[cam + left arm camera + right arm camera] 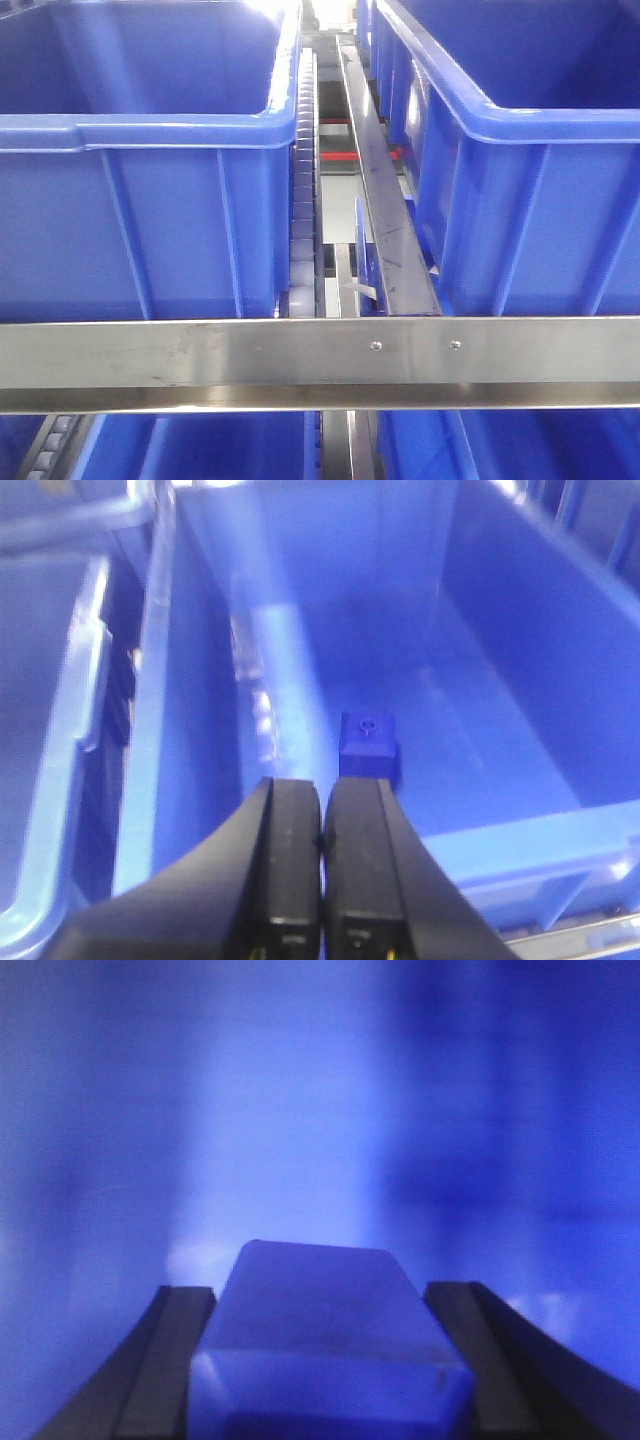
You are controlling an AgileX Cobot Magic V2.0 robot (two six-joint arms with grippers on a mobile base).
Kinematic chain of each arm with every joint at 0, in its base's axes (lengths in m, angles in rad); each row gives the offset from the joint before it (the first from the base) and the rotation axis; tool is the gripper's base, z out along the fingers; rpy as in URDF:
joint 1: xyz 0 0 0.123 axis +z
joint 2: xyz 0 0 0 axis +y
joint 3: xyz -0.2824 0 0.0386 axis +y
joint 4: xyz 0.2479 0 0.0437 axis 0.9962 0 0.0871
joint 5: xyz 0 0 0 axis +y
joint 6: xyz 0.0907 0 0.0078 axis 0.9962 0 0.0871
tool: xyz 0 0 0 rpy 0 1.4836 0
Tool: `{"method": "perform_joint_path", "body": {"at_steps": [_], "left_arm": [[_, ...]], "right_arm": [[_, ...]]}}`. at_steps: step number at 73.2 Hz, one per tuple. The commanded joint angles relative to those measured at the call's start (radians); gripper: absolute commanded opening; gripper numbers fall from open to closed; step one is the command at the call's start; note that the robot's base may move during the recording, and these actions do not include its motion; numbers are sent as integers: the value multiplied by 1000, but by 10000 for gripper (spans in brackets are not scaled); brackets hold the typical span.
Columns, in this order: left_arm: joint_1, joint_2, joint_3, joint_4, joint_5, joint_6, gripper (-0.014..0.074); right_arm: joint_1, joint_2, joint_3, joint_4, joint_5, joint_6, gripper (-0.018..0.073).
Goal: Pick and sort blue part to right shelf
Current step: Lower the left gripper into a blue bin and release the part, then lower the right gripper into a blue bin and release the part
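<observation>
Two bins (pixel 140 130) (pixel 520 130) L & R on shelf, roller track (pixel 303 180) btwn, front rail (pixel 320 362) before, small part (pixel 368 742) in bin.

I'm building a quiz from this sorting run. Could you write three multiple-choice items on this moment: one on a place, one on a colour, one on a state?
1. Where does the small blue part lie in the left wrist view?
A. On the floor of a blue bin
B. On the steel front rail
C. On a roller track

2. What colour are the bins on the shelf?
A. Green
B. Blue
C. Grey

3. How do the left gripper's fingers stand?
A. Spread wide
B. Clamped on a part
C. Closed together, holding nothing

Key: 1 A, the small blue part rests on the floor of the blue bin, ahead of the left gripper. 2 B, the bins behind the steel front rail are blue. 3 C, its fingers meet with nothing between them.
</observation>
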Motion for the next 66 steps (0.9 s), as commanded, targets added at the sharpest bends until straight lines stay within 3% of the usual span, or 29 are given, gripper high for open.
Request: {"method": "perform_joint_path", "body": {"at_steps": [1,23,40,49,58,66], "left_arm": [[-1,-28,-17,4,-83,-11,127],[-1,-49,-13,3,-74,-11,127],[-1,-49,-13,-2,-74,-11,127],[-1,-49,-13,-2,-74,-11,127],[-1,-49,-13,-2,-74,-11,127],[-1,-49,-13,-2,-74,-11,127]], "right_arm": [[-24,61,-96,-14,-50,-51,228],[-27,377,-179,-14,-182,-79,228],[-27,443,-179,-15,-201,-79,235],[-29,443,-179,-15,-205,-79,372],[-29,442,-179,-15,-210,-79,622],[-29,422,-179,-15,-209,-79,603]]}}
